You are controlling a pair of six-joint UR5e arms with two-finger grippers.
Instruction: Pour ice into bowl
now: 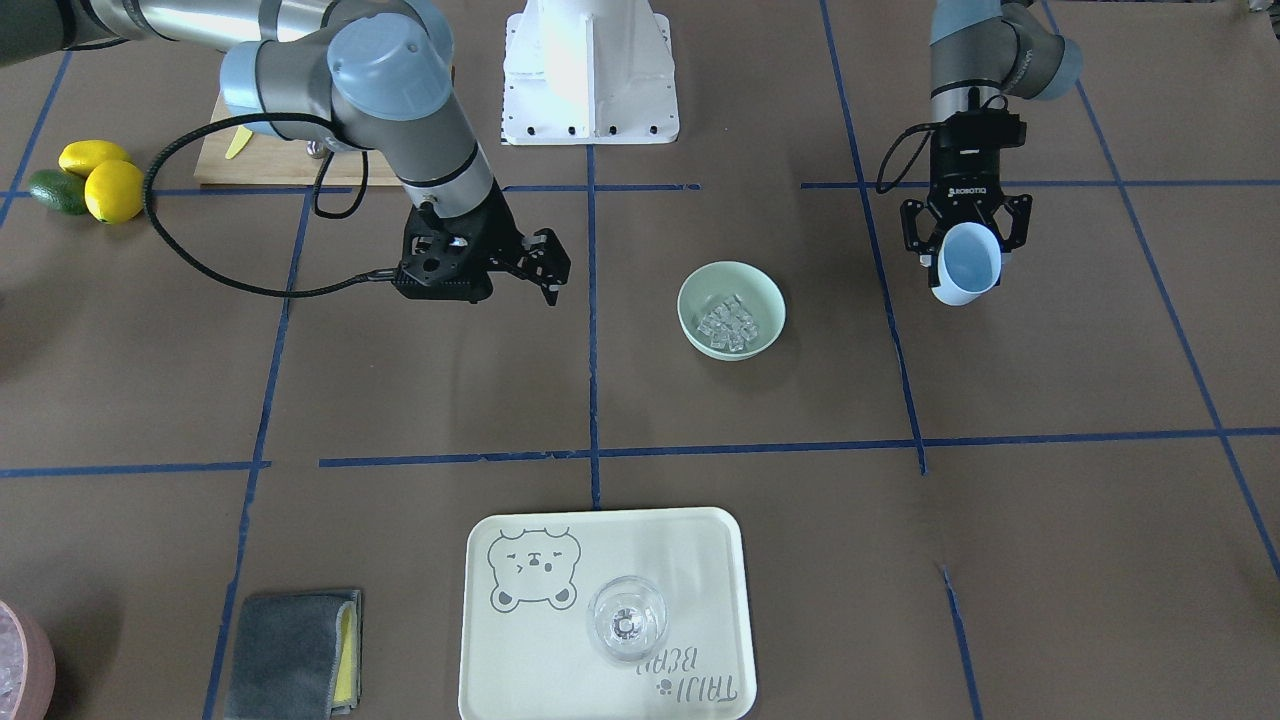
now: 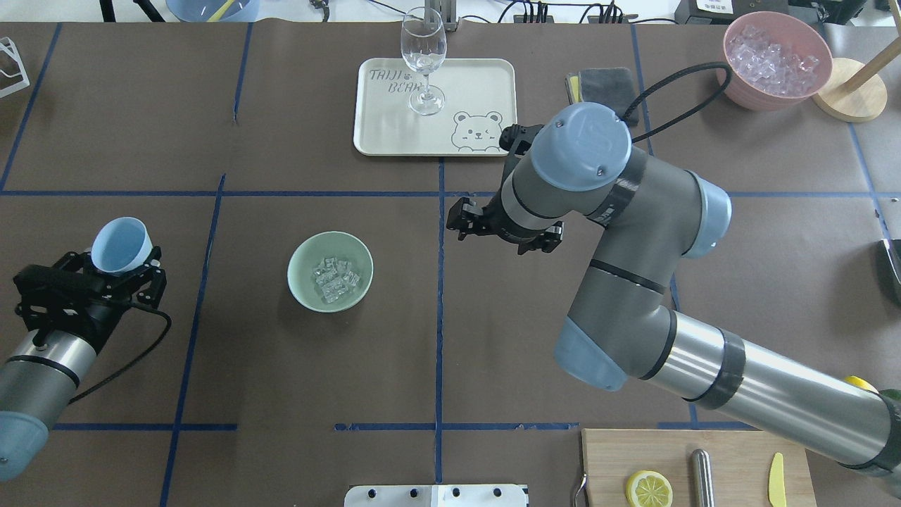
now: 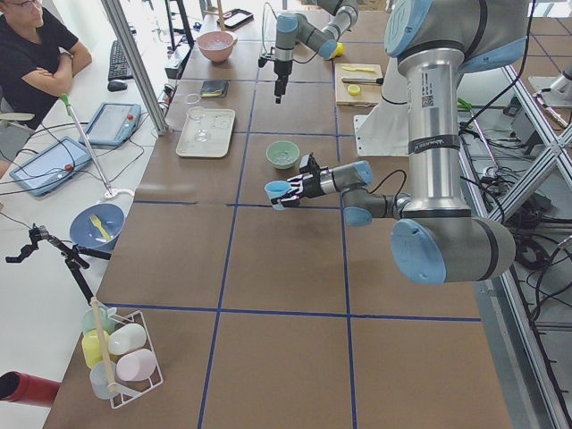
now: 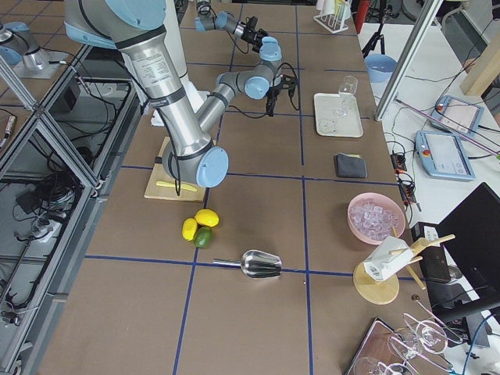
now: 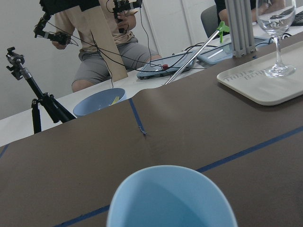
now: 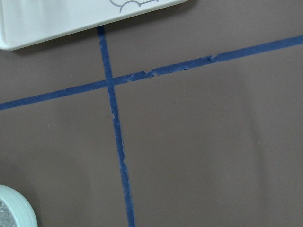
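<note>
The pale mint-green bowl point(image 1: 699, 291) stands near the table's middle with the clear ice cubes point(image 1: 728, 322) lying inside it. In the overhead view the bowl point(image 2: 303, 262) holds the same ice point(image 2: 336, 278). My left gripper point(image 1: 962, 262) is shut on a light blue cup point(image 2: 121, 243), held above the table well to the side of the bowl. The cup point(image 5: 170, 198) looks empty in the left wrist view. My right gripper point(image 1: 545, 266) is open and empty, hovering on the bowl's other side. The bowl's rim point(image 6: 14, 208) shows at the corner of the right wrist view.
A cream tray point(image 2: 383, 127) with a wine glass point(image 2: 424, 56) lies beyond the bowl. A pink bowl of ice point(image 2: 771, 60), a grey cloth point(image 1: 295, 655), a cutting board point(image 2: 704, 465), lemons point(image 1: 100, 180) and a metal scoop point(image 4: 262, 264) sit around the table's edges.
</note>
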